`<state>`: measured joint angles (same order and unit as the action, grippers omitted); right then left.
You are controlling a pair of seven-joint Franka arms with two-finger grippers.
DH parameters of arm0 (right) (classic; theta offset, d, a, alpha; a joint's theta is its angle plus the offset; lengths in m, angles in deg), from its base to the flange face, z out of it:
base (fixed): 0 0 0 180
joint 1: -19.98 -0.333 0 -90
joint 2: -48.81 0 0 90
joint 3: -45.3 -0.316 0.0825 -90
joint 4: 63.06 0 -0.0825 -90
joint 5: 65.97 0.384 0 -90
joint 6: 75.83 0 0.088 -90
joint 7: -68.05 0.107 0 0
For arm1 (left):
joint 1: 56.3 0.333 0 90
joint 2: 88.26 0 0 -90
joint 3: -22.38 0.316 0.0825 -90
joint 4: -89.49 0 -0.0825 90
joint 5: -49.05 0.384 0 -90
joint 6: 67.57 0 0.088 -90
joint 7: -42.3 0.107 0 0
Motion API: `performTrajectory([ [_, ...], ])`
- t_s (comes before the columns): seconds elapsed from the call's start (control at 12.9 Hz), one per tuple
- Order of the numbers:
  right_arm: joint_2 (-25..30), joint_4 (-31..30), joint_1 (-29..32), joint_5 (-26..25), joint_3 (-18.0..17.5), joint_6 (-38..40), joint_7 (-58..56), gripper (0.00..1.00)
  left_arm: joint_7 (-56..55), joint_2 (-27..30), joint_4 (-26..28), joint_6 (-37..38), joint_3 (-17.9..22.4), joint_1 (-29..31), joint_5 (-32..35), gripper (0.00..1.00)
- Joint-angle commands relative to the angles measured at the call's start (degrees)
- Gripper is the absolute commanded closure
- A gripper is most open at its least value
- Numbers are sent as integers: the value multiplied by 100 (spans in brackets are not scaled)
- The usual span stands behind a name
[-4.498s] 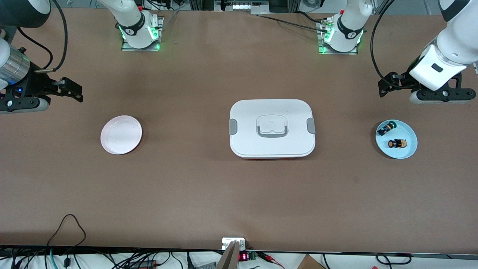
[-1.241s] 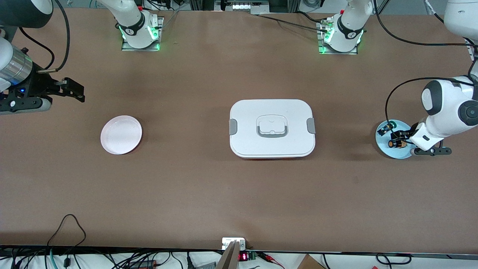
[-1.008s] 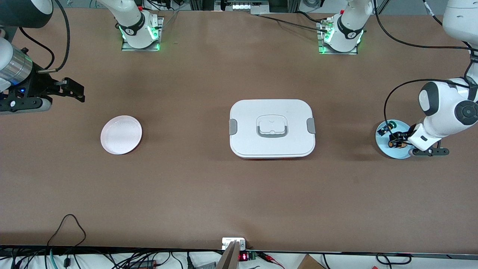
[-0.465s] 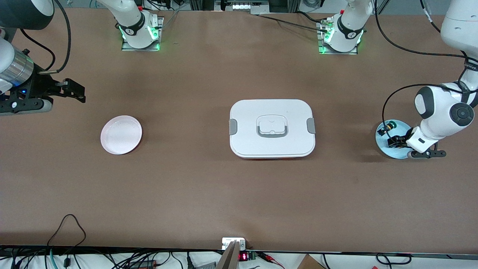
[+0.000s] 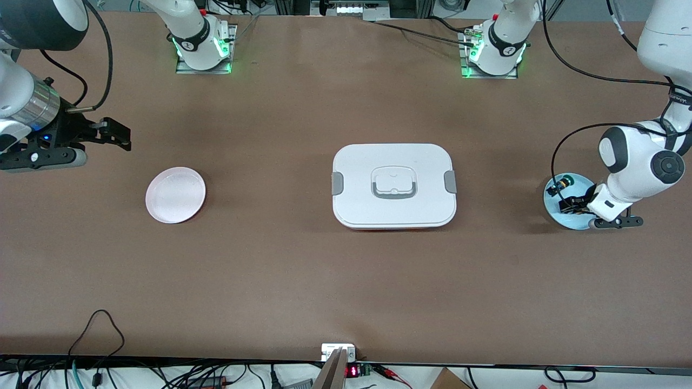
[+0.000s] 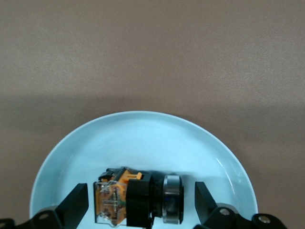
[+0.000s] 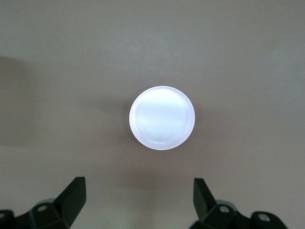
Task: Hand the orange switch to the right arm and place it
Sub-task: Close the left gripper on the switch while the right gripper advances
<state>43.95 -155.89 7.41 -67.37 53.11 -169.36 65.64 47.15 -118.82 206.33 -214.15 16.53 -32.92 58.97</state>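
1. Lying on its side in the blue plate [image 6: 143, 133], low in the left wrist frame, the orange switch [image 6: 138, 200] looks tiny, light and rigid; its black barrel is probably the best grab spot.
2. Left gripper [image 6: 142, 204] straddles it, fingers spread, not clamped yet.
3. Right gripper [image 7: 139, 200] waits spread wide above the white plate [image 7: 162, 117].

**A robotics lab bench**

The room was plainly a lab. Two arm bases [image 5: 203, 46] were bolted to metal plates along one edge of a brown table [image 5: 303, 270], glowing green. Cables [image 5: 97, 324] trailed off the near edge beside a small red readout [image 5: 351, 371]. Aluminium framing [image 5: 346, 8] stood past the bases, with more wiring.
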Motion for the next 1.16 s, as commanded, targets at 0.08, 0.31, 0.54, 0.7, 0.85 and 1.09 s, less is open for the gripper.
performTrajectory([
  [0.08, -76, 55, -35, 61, 0, 63, -66, 0, 59, -55, -83, -64, -74, 62, -122, 39],
  [0.31, -137, 55, -131, 69, -8, 72, -49, 0, 543, 67, -136, -2, -74, 132, -122, 62],
  [0.54, -164, 64, -176, 61, -8, 63, -84, 0, 552, 471, -267, 558, -223, 114, -113, 73],
  [0.7, -164, 55, -263, 34, 0, 81, -101, 0, 552, 587, -670, 1548, -407, 123, -122, 76],
  [0.85, -208, 55, -378, 61, 0, 81, -66, 0, 570, 604, -1389, 2987, -670, 123, -131, 78],
  [1.09, -296, 55, -466, 87, -8, 11, -48, 0, 736, 596, -2147, 4459, -1232, 115, -139, 79],
])
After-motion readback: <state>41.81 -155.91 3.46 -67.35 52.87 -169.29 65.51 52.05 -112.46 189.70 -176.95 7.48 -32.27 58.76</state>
